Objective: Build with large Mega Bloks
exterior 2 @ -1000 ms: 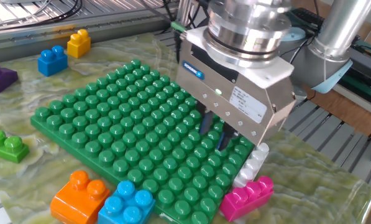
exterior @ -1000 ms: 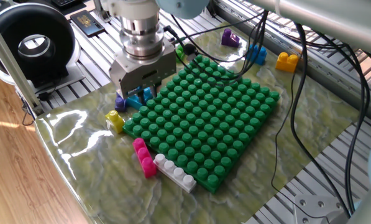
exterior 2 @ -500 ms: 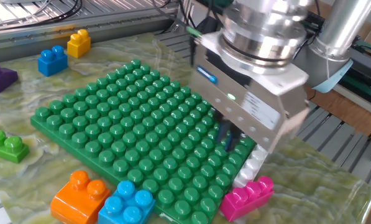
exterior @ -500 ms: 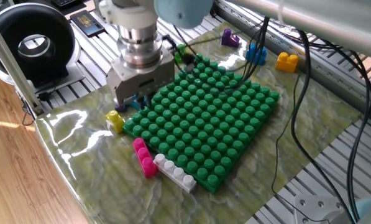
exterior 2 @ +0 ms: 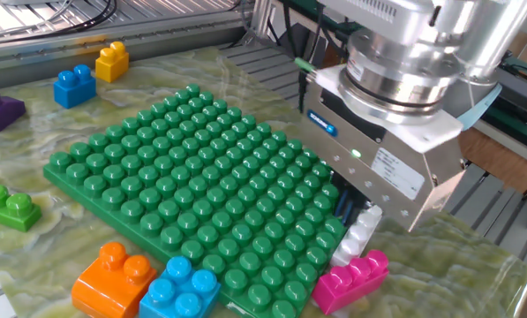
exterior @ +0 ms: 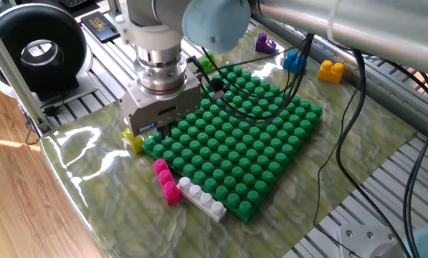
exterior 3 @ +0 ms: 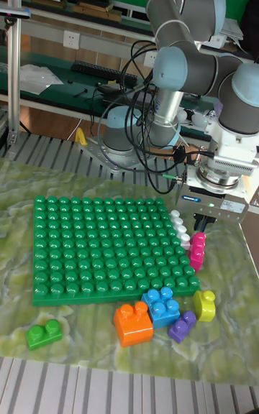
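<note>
Marbled green sheeting covers the table (exterior: 99, 179). Over the last second the gripper (exterior 2: 347, 205) has slid off the baseplate (exterior: 235, 136) toward the white brick (exterior: 203, 199) and magenta brick (exterior: 166, 181); it holds nothing visible, its opening unclear — probably lining up a pick.

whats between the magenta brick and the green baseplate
The white-grey brick lies between the magenta brick and the baseplate's edge, clearest in the tall fixed view.

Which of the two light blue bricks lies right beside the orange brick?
The light blue brick at the green baseplate's edge, next to the orange brick; the other blue brick sits far off beside a yellow brick.
</note>
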